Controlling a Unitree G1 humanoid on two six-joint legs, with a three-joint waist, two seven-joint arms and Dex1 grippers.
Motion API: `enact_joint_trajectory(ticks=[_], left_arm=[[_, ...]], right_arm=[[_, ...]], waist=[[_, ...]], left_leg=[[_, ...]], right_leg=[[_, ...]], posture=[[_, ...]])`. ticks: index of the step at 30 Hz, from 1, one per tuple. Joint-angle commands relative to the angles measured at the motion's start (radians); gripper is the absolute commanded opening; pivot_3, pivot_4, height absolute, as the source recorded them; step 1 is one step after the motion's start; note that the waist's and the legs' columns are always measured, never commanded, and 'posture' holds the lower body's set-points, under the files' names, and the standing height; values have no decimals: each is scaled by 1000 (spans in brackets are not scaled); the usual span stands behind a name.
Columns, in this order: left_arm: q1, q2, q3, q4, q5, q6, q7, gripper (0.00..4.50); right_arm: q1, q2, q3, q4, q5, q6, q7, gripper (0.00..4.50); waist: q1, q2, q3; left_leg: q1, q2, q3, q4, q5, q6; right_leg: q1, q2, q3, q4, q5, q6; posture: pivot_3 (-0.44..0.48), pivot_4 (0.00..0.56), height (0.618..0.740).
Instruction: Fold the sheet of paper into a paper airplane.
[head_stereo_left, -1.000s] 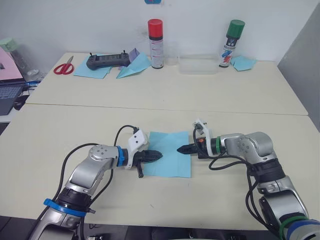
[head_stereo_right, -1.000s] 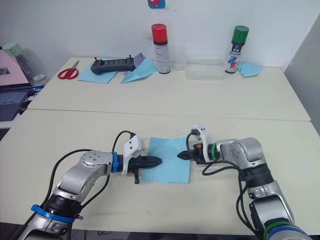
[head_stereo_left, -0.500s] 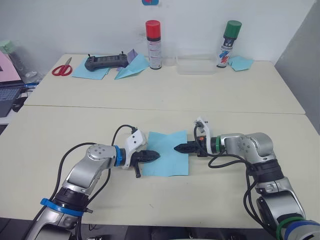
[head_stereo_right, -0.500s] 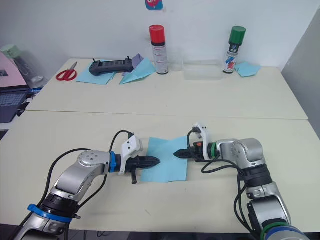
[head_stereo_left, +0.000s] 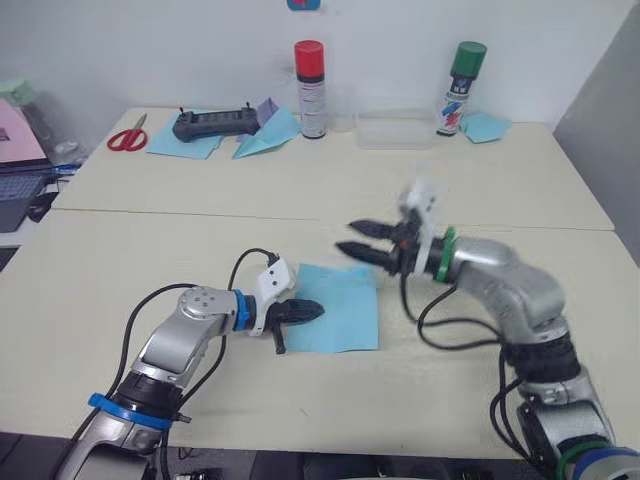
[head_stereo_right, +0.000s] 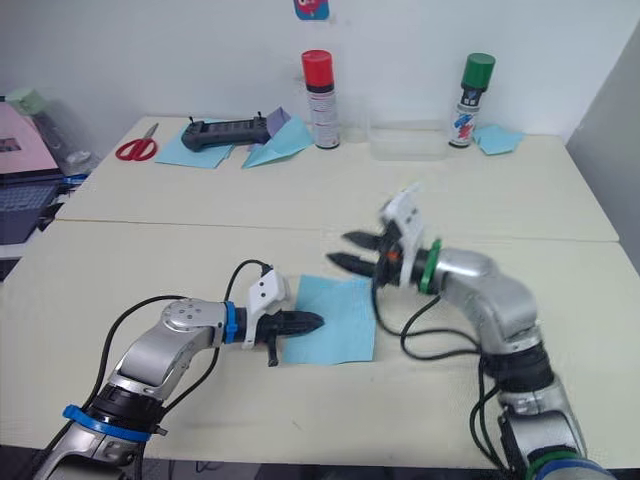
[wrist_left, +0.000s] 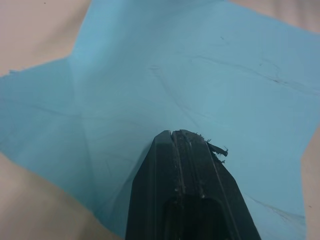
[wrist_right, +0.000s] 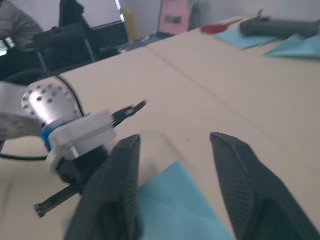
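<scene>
The light blue sheet of paper (head_stereo_left: 338, 305) lies flat on the near table, with faint crease lines showing in the left wrist view (wrist_left: 150, 75). My left gripper (head_stereo_left: 317, 311) is shut, its tip resting on the sheet's left part (wrist_left: 177, 134). My right gripper (head_stereo_left: 348, 237) hangs open in the air above the sheet's far right corner, touching nothing. The right wrist view looks between its spread fingers (wrist_right: 227, 150) down onto the sheet (wrist_right: 175, 210) and the left gripper (wrist_right: 80, 137).
On the far table stand a red spray can (head_stereo_left: 309, 88), a green spray can (head_stereo_left: 462, 86) and a clear box (head_stereo_left: 395, 128). Scissors (head_stereo_left: 127, 134), a black controller (head_stereo_left: 215, 123), a blue paper dart (head_stereo_left: 268, 132) and more blue paper (head_stereo_left: 485, 126) lie there. A laptop (head_stereo_left: 15, 190) sits far left.
My right gripper has lifted off the sheet's right side, risen toward the far edge and opened. The left gripper and the sheet have stayed put.
</scene>
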Motion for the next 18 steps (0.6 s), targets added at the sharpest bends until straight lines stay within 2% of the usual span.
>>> enact_joint_trajectory(ticks=[1,3,8,13,18], left_arm=[[-3,2,-18,36,31,6,3,0],[-7,1,-20,39,31,6,2,0],[-4,3,-19,36,29,6,2,0],[7,8,-16,26,26,10,3,0],[-2,6,-17,35,28,8,4,0]], right_arm=[[73,3,46,20,-66,-48,-35,696],[110,-16,95,56,-133,-82,-45,46],[150,-12,115,132,-213,-127,-86,46],[160,25,8,202,-185,-143,-143,46],[137,23,-37,275,-216,-186,-185,46]], waist=[[0,0,0],[-1,0,0],[-3,0,0],[-3,0,0],[-3,0,0]], left_leg=[[-1,0,0,0,0,0],[-1,0,0,1,0,0],[2,0,0,1,0,0],[4,0,0,1,0,0],[5,0,0,1,0,0]], right_leg=[[-1,0,0,0,0,0],[-1,0,0,0,0,0],[1,0,0,1,0,0],[3,0,0,1,0,0],[4,0,1,1,0,0]], posture=[[0,150,740],[0,150,740],[0,150,740],[0,150,740],[0,150,740]])
